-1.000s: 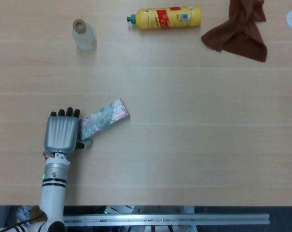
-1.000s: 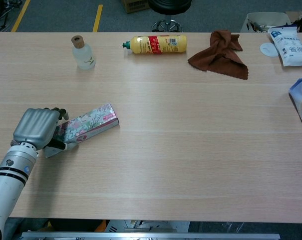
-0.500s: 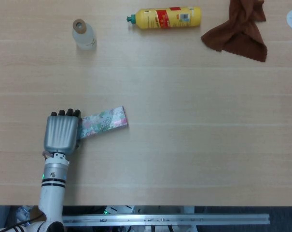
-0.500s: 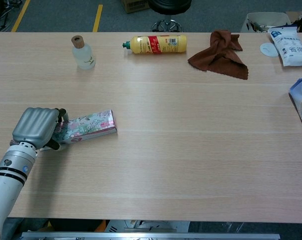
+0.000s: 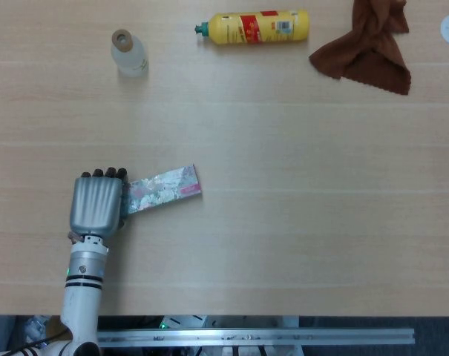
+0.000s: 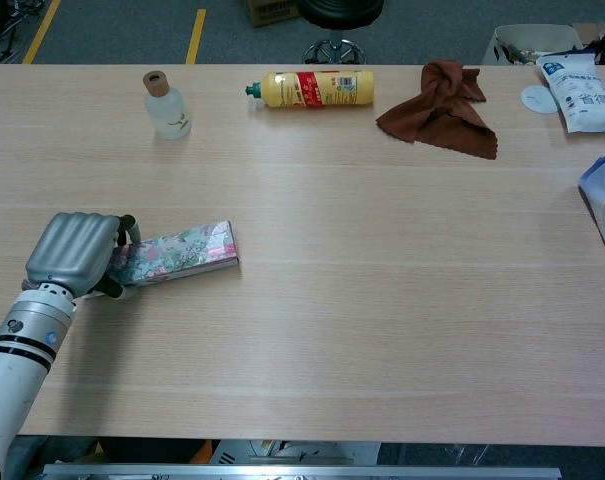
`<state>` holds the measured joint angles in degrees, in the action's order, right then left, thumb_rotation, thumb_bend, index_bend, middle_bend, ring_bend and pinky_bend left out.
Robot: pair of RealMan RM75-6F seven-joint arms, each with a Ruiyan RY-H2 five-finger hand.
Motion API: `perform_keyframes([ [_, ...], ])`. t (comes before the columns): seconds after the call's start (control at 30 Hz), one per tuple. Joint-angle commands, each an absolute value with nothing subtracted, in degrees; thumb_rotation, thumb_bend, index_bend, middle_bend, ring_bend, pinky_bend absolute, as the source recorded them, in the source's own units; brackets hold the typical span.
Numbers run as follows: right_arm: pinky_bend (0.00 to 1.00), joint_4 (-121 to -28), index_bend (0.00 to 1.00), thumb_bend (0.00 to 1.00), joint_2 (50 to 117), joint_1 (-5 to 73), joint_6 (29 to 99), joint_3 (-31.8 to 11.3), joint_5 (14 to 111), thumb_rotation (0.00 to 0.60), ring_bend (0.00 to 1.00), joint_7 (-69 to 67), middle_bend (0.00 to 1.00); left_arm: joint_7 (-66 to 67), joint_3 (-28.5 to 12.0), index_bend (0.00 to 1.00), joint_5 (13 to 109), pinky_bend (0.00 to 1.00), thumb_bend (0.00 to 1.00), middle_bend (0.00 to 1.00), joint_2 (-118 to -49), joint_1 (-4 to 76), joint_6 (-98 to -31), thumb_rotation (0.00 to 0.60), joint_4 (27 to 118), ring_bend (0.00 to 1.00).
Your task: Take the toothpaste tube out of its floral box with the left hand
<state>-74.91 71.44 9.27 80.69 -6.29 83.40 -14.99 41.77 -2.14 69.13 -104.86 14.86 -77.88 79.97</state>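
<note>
The floral box (image 5: 165,188) (image 6: 178,253) lies flat on the table near the front left, its long axis running left to right. My left hand (image 5: 98,205) (image 6: 74,254) covers its left end with the fingers curled down over it, gripping that end. The back of the hand hides the box's open end, so I cannot see the toothpaste tube itself. My right hand is in neither view.
A small clear bottle with a cork (image 5: 128,53) (image 6: 166,105) stands at the back left. A yellow bottle (image 5: 257,27) (image 6: 312,88) lies on its side at the back, and a brown cloth (image 5: 369,46) (image 6: 439,95) is beside it. White packets (image 6: 582,92) lie at the far right.
The box has swung clockwise in my left hand's grip, its right end dropping from a tilted lie to nearly level. The hand itself has barely shifted.
</note>
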Motion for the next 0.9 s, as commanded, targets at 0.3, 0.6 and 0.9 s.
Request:
perform_keyframes([
  [0.3,0.36,-74.7,0.46,0.41,71.7,9.3,80.5,-6.2,83.3,0.600,0.28,-15.1,0.37,37.2,-2.5,0.48,71.5,0.55,0.09,0.52,-104.5,14.5,-78.8,0.600,80.1,0.49],
  [0.6,0.36,-74.6,0.46,0.41,71.8,9.3,80.2,-6.2,83.2,0.600,0.27,-15.1,0.37,33.3,-3.2,0.52,72.7,0.58,0.09,0.55,-104.4,14.1,-79.0,0.600,79.6,0.52],
  [0.9,0.36,-74.4,0.46,0.41,71.9,9.3,79.9,-6.2,83.1,0.600,0.28,-15.3,0.37,27.6,-3.8,0.53,74.1,0.59,0.09,0.55,-104.3,13.9,-79.0,0.600,79.1,0.52],
])
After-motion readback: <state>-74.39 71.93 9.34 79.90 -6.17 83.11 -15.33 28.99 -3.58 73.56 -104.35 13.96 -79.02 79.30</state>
